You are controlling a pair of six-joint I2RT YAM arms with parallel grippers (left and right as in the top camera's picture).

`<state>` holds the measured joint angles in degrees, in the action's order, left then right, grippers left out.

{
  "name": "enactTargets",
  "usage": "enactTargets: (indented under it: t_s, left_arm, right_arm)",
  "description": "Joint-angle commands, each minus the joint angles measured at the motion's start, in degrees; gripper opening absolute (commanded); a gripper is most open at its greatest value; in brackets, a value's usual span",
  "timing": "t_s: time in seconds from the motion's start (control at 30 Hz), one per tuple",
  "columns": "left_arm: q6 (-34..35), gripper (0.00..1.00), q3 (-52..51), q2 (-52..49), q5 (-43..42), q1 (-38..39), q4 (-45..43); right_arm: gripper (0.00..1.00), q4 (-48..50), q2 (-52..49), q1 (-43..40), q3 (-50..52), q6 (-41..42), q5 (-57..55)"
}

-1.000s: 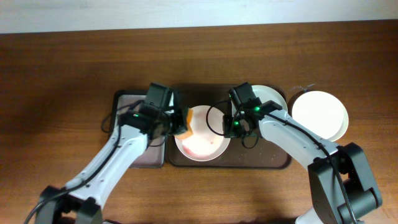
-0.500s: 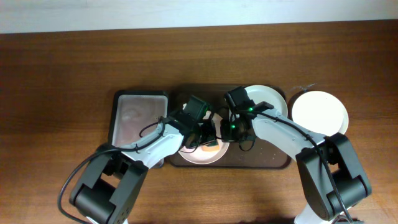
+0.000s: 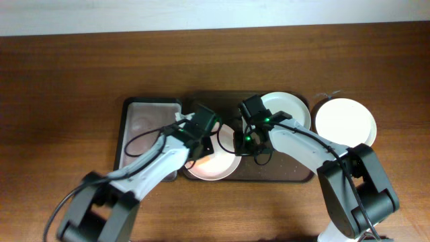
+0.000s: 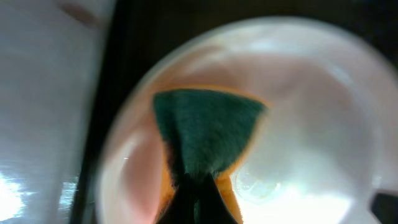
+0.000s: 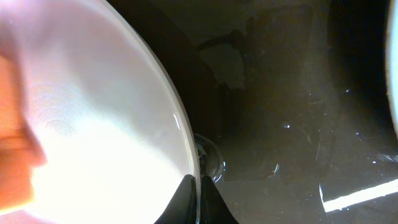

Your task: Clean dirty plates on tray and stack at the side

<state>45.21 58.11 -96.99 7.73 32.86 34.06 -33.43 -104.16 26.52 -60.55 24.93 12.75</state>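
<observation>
As if to stop it sliding under the scrubbing, the right gripper [image 3: 240,142] pinches the rim of the plate [image 3: 216,165] on the tray [image 3: 289,173], midway between the table's left and right edges. From the left wrist, the left gripper [image 4: 198,186] clamps a green-and-orange sponge [image 4: 208,130] against it. From the right wrist, the plate looks glossy white, faintly pink.

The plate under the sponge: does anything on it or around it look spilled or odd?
A pinkish smear covers part of the plate beside the green sponge; the right wrist view shows wet drops on the dark tray.
</observation>
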Motion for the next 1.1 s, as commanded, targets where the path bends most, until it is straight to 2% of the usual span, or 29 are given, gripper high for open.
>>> enactTargets:
  t_s: [0.0,0.13,0.3,0.43,0.5,0.6,0.63,0.67,0.73,0.77,0.87,0.93,0.97,1.03,1.07]
  left_arm:
    - [-7.8,0.0,-0.2,7.2,2.6,-2.1,-0.1]
    - [-24.6,0.0,-0.2,12.5,2.6,-7.7,0.2]
    - [-40.0,0.0,-0.2,11.1,-0.4,-17.4,0.7]
    - [-43.2,0.0,-0.2,5.1,-0.5,-21.5,-0.9]
    - [-47.4,0.0,-0.2,0.0,-2.1,-22.2,-3.7]
    - [-47.9,0.0,-0.2,-4.6,-2.1,-22.2,-5.0]
    - [-47.9,0.12,-0.2,-6.4,-2.1,-22.2,-5.1]
    - [-47.9,0.51,-0.2,-7.3,-2.1,-22.2,-5.1]
    - [-47.9,0.71,-0.2,-7.5,-1.9,-22.2,-5.2]
    - [-47.9,0.75,-0.2,-7.5,-1.9,-22.2,-5.6]
    - [-47.8,0.76,-0.2,-7.5,-1.9,-22.2,-7.8]
    - [-46.6,0.7,-0.2,-7.5,-2.2,-22.2,-9.6]
    - [-45.7,0.63,-0.2,-7.5,-2.5,-22.2,-10.1]
    - [-44.3,0.36,-0.2,-7.6,-2.6,-22.2,-10.7]
    - [-44.3,0.26,-0.2,-7.6,-2.6,-22.2,-10.7]
  right_arm:
    - [0.04,-0.4,-0.1,-0.2,-0.5,-0.5,-1.6]
    - [0.04,-0.7,4.4,-0.3,-0.5,-2.2,-3.8]
    - [0.04,-3.1,15.1,-0.3,-0.5,-9.4,-20.0]
    - [0.04,-3.3,21.5,-0.2,-0.5,-16.9,-32.4]
    - [0.04,-3.0,23.5,0.2,-0.5,-20.0,-38.1]
    - [0.04,-2.5,23.9,2.0,-0.5,-23.5,-41.5]
    - [0.04,-2.4,23.9,3.5,-0.5,-24.2,-45.1]
    - [0.04,-2.2,23.9,5.0,-0.5,-24.4,-49.1]
    - [0.04,-1.6,23.9,7.1,-0.5,-24.8,-52.6]
    - [0.04,-1.1,23.9,8.2,-0.5,-25.0,-52.9]
    - [0.04,0.0,23.9,9.7,-0.6,-25.0,-52.9]
    - [0.04,0.8,23.9,9.9,-0.7,-25.0,-52.9]
    - [0.04,0.9,24.0,9.9,-0.9,-25.0,-52.9]
    - [0.04,0.9,24.1,9.9,-2.0,-24.9,-53.4]
    - [0.04,0.9,24.1,9.9,-2.4,-24.9,-53.4]
